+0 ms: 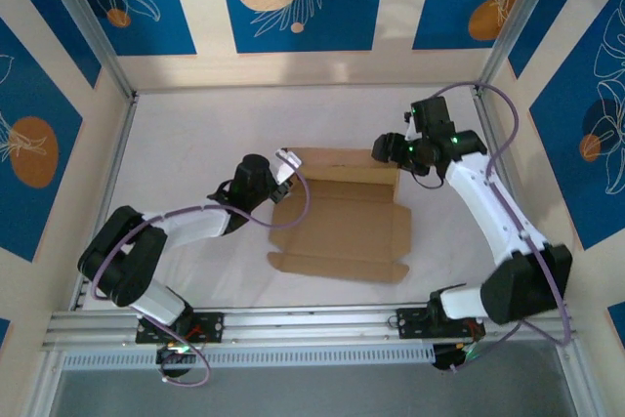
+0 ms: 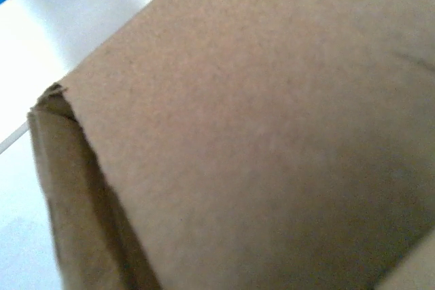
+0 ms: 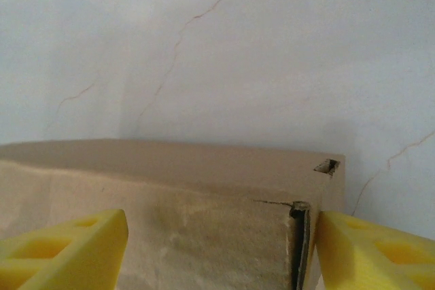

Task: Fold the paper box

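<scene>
Well, the white desk (image 1: pixel 195 134) takes up most of my top view. The plain brown cardboard die-cut paper box (image 1: pixel 342 231) lies at its middle, between the two arms, with its long axis running left to right. Most of the sheet is flat, with tabbed flaps at the near edge; the far panel looks raised into a low wall.

I judge that the coming fold turns on that wall. The left gripper (image 1: pixel 286 163) is at its left end and the right gripper (image 1: pixel 389 151) at its right end, each about equally close, and the flat base lies toward the arm bases from both.

On the right wrist camera the yellow lattice-cut fingers (image 3: pixel 75 252) stand wide apart with nothing clamped; the wall's end corner sits between them, just beside the right-hand one. On the left wrist camera I get matte, fibrous cardboard up close and a folded corner edge, and I cannot tell whether that gripper is closed or what it holds.

The board looks stiff and creased, slightly frayed at the corner, with a small rectangular slot (image 3: pixel 327 166) near the top edge.
</scene>
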Tool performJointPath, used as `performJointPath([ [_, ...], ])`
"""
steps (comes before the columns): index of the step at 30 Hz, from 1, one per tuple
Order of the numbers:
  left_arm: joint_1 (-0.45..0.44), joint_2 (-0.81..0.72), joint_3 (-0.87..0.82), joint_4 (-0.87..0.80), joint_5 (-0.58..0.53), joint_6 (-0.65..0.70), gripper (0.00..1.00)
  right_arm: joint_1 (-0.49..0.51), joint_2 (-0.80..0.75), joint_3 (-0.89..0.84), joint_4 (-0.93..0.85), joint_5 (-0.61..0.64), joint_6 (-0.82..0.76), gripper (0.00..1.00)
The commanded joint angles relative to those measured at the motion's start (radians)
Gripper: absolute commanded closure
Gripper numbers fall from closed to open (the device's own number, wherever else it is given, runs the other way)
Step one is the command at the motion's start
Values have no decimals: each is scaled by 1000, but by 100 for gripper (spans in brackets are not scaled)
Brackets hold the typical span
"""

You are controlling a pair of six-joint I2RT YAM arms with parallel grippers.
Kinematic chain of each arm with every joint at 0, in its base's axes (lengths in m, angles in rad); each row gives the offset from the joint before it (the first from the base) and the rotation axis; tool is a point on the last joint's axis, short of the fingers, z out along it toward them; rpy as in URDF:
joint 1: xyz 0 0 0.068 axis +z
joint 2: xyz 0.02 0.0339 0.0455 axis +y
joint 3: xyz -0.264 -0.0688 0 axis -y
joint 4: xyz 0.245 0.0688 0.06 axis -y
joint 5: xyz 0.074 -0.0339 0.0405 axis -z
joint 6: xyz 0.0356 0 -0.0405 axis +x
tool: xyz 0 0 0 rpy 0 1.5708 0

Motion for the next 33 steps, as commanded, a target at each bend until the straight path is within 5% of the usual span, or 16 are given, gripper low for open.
performJointPath([
  [1, -27, 0, 58, -46, 216, 116, 89, 16, 94, 43, 44, -252, -14, 30],
  [8, -7, 64, 109, -47, 48, 66, 88, 112, 34, 13, 49, -256, -19, 26],
  [18, 48, 72, 104, 8, 108, 95, 88, 137, -167, 36, -145, -220, -69, 21],
  [26, 65, 68, 147, -59, 174, 151, 88, 182, -145, -2, -236, -202, -131, 22],
  [33, 85, 94, 161, -56, 119, 113, 89, 244, -181, -16, -291, -130, -120, 22],
])
